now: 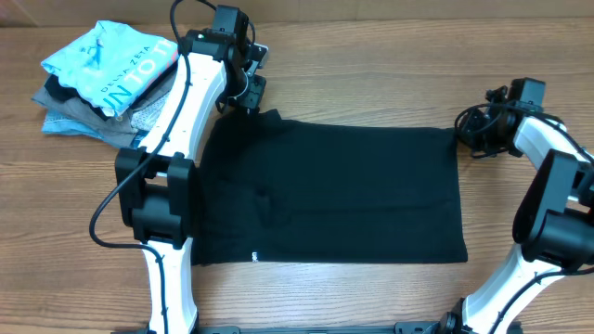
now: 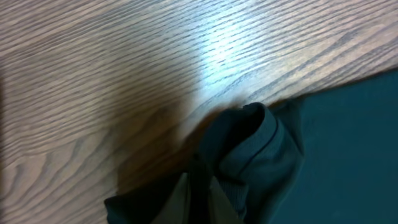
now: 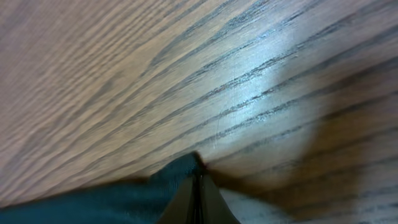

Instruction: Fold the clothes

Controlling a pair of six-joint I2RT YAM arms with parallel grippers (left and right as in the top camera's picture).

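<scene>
The T-shirt (image 1: 334, 190) lies spread flat as a broad rectangle on the desk (image 1: 371, 56). The left pincer (image 1: 251, 93) is closed on the T-shirt's far left corner, with the fabric bunched up at its tips. The right pincer (image 1: 467, 130) is closed on the far right corner, pinching just the tip. A pile (image 1: 97, 79) of folded garments sits beyond the T-shirt's far left corner.

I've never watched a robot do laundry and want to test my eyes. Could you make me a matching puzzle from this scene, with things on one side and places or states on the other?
1. black T-shirt
2. light-blue shirt
3. left gripper
4. right gripper

A. tops the pile of clothes
B. shut on the shirt corner beside the pile
C. spread flat on the table
D. shut on the shirt corner away from the pile

Pairs: 1-C, 2-A, 3-B, 4-D
</scene>
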